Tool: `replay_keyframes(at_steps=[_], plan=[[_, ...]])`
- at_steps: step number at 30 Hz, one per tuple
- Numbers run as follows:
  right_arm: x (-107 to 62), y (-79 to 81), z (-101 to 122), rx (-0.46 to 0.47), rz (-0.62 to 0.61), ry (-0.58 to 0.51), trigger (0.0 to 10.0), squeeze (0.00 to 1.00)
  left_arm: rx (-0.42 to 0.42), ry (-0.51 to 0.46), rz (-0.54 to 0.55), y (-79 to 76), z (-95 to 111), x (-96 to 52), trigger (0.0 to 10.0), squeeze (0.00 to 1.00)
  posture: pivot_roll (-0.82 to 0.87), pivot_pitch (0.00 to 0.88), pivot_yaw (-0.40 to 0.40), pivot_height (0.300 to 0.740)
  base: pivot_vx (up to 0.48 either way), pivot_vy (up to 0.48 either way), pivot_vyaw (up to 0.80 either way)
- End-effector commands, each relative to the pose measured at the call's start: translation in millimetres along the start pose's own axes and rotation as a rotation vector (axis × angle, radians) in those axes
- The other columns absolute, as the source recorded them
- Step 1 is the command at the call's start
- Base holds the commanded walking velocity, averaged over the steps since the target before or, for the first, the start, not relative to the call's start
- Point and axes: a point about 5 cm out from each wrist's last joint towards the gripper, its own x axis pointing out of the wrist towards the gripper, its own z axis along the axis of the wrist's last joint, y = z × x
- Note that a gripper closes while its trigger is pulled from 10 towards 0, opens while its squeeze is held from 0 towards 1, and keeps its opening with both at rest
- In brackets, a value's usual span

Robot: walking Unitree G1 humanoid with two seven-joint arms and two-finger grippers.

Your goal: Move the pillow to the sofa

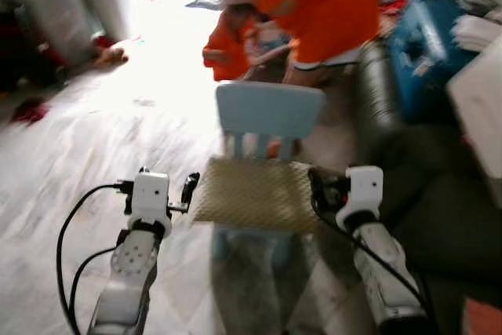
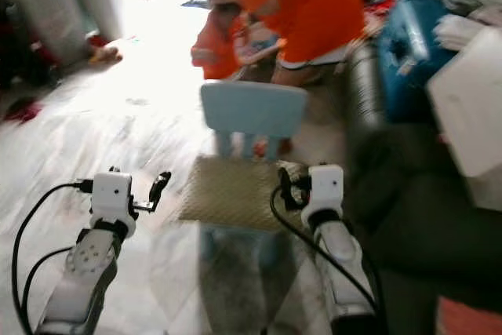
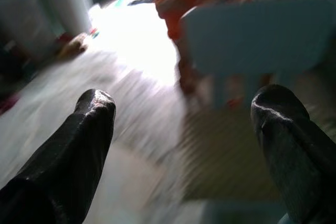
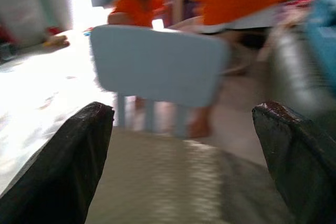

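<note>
We see a tan, woven-looking pillow lying flat on the seat of a small pale blue chair that stands on the light marbled floor straight ahead of us. The pillow covers the seat, so we cannot make out the seat itself, and the chair's legs below are only smeared shapes. All four pictures are blurred.

Our left gripper is held out just to the left of the pillow's edge. In the left wrist view its two black fingers stand wide apart with nothing between them, the chair and pillow ahead and off toward one finger. Our right gripper is at the pillow's right edge; from the head views we cannot tell whether it touches the fabric. The right wrist view shows its fingers also spread wide, empty, with the pillow lying beyond the gap and the chair's backrest beyond that.

Behind the chair a person in an orange top bends over, cut off by the top of the frame, and a second, smaller figure in orange is beside them; details of either are too blurred to read. To the right a dark sofa runs out of view, with a blue object and pale, indistinct items heaped further back. Two grey bins stand at the far left, with small reddish things we cannot identify at their foot.
</note>
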Motion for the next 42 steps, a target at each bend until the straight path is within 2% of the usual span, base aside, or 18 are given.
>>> replay_keyframes(at_steps=[1, 4, 9, 14, 31, 42], plan=[[-0.9, -5.4, -1.7, -0.005, -0.028, 0.012, 10.0, 0.0, -0.004, 0.006, -0.033, -7.8, -0.3, -0.3, 10.0, 0.0, -0.01, 0.0, -0.024, 0.74, 0.315, 0.0, -0.8], [-0.7, -5.4, -1.6, -0.006, -0.028, 0.012, 10.0, 0.0, -0.002, 0.007, -0.035, -7.8, -0.6, -0.1, 10.0, 0.0, -0.01, 0.0, -0.025, 0.74, 0.311, 0.0, -0.8], [-1.3, -7.1, -2.9, -0.01, -0.03, 0.016, 10.0, 0.0, -0.01, 0.012, -0.035, -8.2, -1.0, 0.2, 10.0, 0.0, -0.01, 0.0, -0.026, 0.74, 0.304, 0.068, 0.0], [-1.7, -7.2, -4.1, -0.013, -0.028, 0.021, 10.0, 0.0, -0.033, 0.027, -0.038, -9.7, -3.0, -0.3, 10.0, 0.0, -0.01, 0.0, -0.026, 0.74, 0.0, 0.435, 0.0], [-1.3, -7.0, -5.8, -0.015, -0.028, 0.025, 10.0, 0.0, -0.007, 0.015, -0.025, -10.3, -2.0, -1.1, 10.0, 0.0, -0.01, 0.0, -0.028, 0.74, 0.0, 0.466, 0.0], [-3.3, -5.9, -7.4, -0.01, -0.032, 0.027, 10.0, 0.0, 0.009, 0.002, -0.029, -14.0, 0.1, -1.3, 10.0, 0.0, 0.0, 0.0, -0.023, 0.74, 0.0, 0.0, 0.0]])
